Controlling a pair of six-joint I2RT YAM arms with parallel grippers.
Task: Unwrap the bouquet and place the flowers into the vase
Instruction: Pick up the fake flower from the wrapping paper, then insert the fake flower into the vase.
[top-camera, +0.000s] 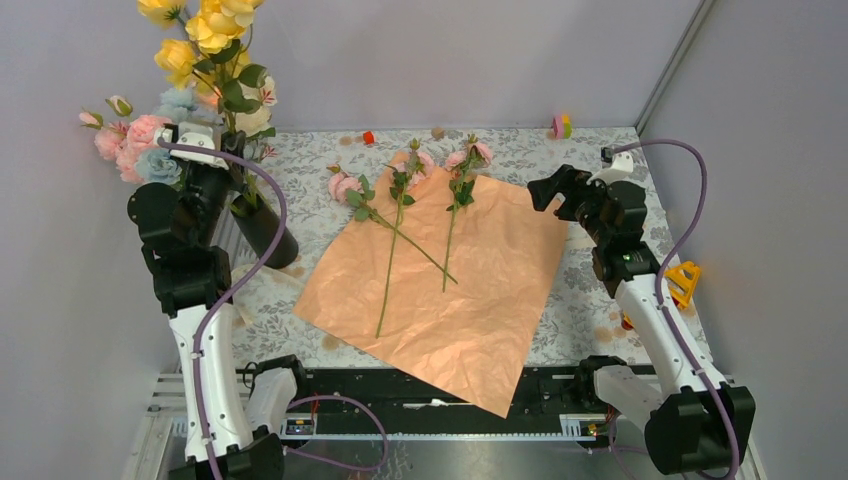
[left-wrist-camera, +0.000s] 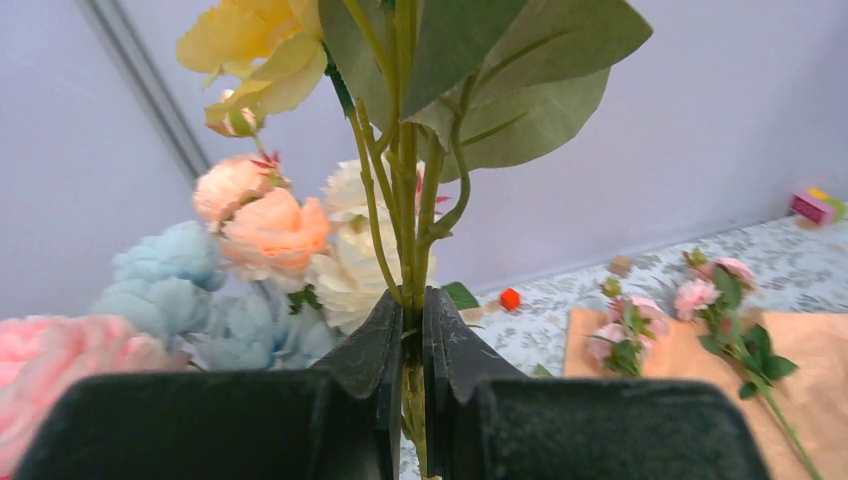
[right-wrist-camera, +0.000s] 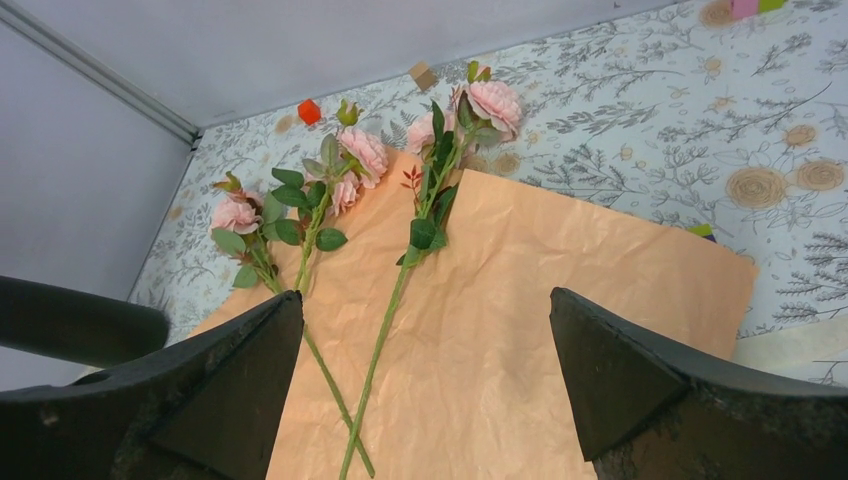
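Now left claw (left-wrist-camera: 413, 300) pinching yellow flower stem (left-wrist-camera: 405, 180) above vase (top-camera: 264, 228); right claw (right-wrist-camera: 425, 300) spread over paper (top-camera: 470, 300).

Robot lab cell: grey walls (top-camera: 450, 60), mounting rail (top-camera: 400, 385).

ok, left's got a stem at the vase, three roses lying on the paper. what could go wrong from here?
1. The left gripper is shut on the yellow rose stem above the crowded black vase; a sideways pull on release could tip it.
2. Two pink rose stems cross on the orange paper; the open right gripper lifting one may drag the other.
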